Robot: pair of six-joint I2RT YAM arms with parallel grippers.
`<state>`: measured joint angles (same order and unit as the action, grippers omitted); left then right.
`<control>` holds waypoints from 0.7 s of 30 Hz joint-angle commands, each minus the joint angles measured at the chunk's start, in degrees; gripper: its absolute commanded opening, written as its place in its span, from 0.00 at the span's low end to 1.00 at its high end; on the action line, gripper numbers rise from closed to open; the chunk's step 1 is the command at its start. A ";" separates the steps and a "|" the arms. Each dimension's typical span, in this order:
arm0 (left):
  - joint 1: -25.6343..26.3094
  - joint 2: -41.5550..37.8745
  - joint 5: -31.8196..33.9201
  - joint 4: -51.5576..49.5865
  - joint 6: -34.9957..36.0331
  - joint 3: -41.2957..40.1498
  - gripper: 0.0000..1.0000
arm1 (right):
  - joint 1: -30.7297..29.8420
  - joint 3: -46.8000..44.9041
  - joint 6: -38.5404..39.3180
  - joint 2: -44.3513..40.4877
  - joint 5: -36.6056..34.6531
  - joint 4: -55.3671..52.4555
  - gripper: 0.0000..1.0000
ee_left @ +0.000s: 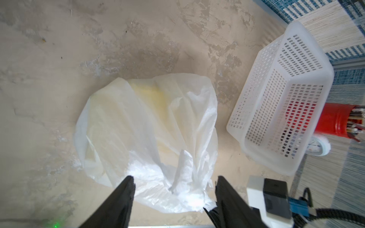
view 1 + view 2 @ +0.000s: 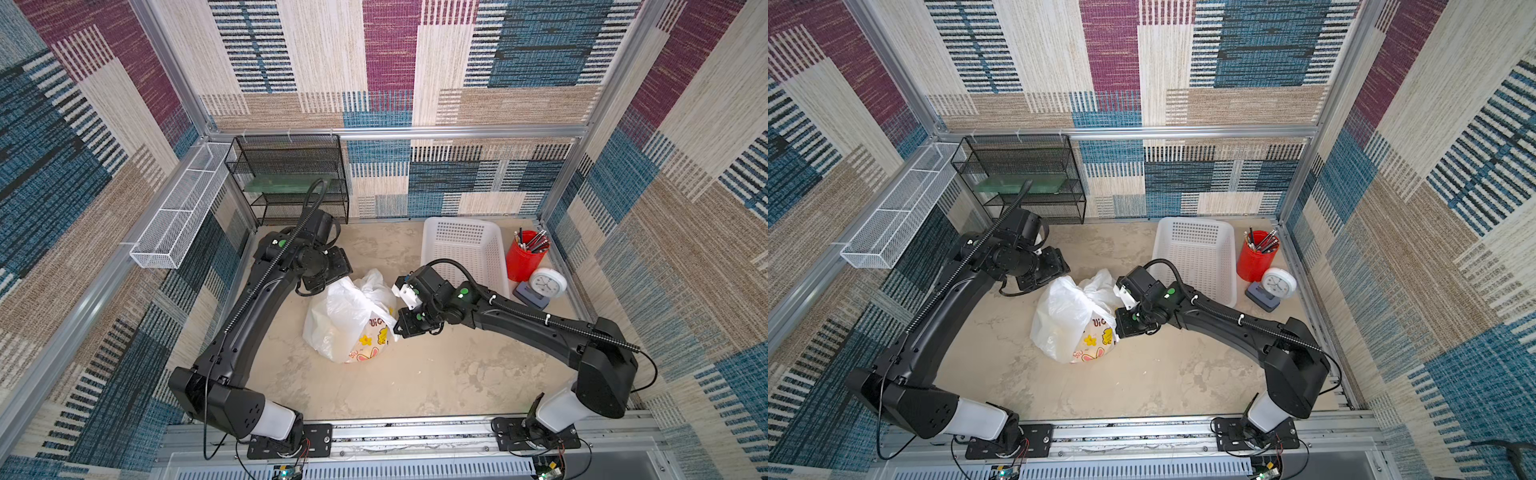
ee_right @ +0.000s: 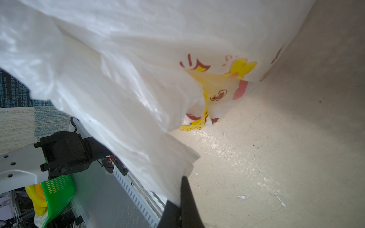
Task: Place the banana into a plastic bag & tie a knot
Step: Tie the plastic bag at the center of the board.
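The plastic bag (image 2: 347, 320) (image 2: 1069, 320) sits crumpled mid-table, its cartoon prints (image 3: 223, 79) facing the front. The banana is hidden; only a faint yellow patch (image 1: 147, 90) shows through the film. My left gripper (image 1: 175, 189) (image 2: 322, 286) hangs open at the bag's back-left, and a twisted, bunched strip (image 1: 184, 167) lies below its fingers. I cannot tell whether that strip is the knot. My right gripper (image 3: 184, 178) (image 2: 397, 328) (image 2: 1119, 328) is shut on a flap of the bag's film at its right side.
A white perforated basket (image 2: 461, 249) (image 1: 286, 98) stands at the back right, with a red pen cup (image 2: 525, 257) and a small white clock (image 2: 548, 282) beside it. A black mesh shelf (image 2: 291, 178) fills the back left corner. A white wire tray (image 2: 183, 212) hangs on the left wall.
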<state>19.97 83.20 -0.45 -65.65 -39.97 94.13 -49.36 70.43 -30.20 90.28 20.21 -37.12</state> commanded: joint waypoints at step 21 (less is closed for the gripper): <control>1.02 -4.71 -3.55 16.76 10.52 -11.40 0.55 | 0.50 -0.13 -0.39 -0.25 1.33 0.63 0.00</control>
<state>20.64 78.28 -3.14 -50.89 -31.38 82.78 -48.88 70.24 -30.20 90.15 20.97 -37.10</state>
